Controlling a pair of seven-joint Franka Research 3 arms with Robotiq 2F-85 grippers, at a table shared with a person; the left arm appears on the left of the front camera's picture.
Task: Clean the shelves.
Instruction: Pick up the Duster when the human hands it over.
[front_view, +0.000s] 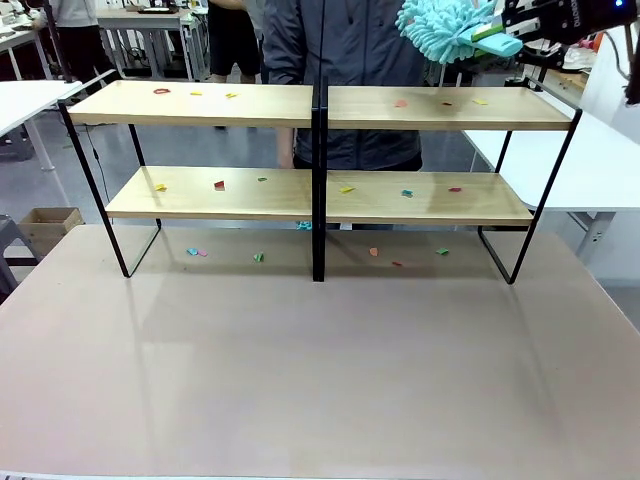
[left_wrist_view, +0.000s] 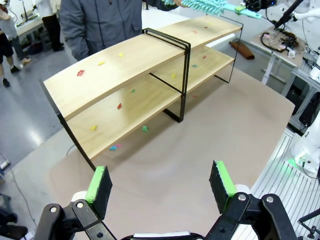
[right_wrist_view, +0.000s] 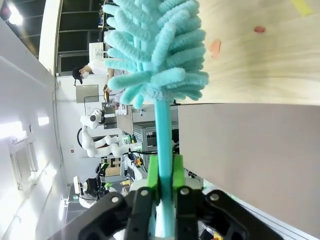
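- The duster (front_view: 445, 28), a teal fluffy head on a teal handle (right_wrist_view: 159, 125), is clamped by the handle between the narrow-set green pads of the right gripper (front_view: 497, 36)
- In the right wrist view the right gripper (right_wrist_view: 163, 172) has both pads pressed flat on the handle, and the duster (right_wrist_view: 155, 55) head overlaps the edge of the shelves' top board
- The head hangs in the air above the right half of the shelves (front_view: 200, 103), apart from the top board, over the middle stretch of that half
- The right arm comes in high from beyond the right end of the shelves, with the gripper roughly level and pointing along the top board towards the centre
- There is open air above the whole top board; the lower boards sit under a shallower gap, bounded by the thin black frame (front_view: 545, 195) at each end and the post in the middle
- Small coloured scraps (front_view: 161, 91) lie scattered on the upper boards, the lower boards and the tabletop beneath the shelves
- In front of the shelves a wide stretch of brown tabletop (front_view: 320, 380) lies open
- A person (front_view: 350, 50) stands close behind the shelves at the middle; white tables (front_view: 600, 160) flank both ends
- The left gripper (left_wrist_view: 161, 182) hovers over the tabletop in front of the shelves (left_wrist_view: 125, 60), well apart from them, its green pads (left_wrist_view: 98, 182) spread wide with nothing between them
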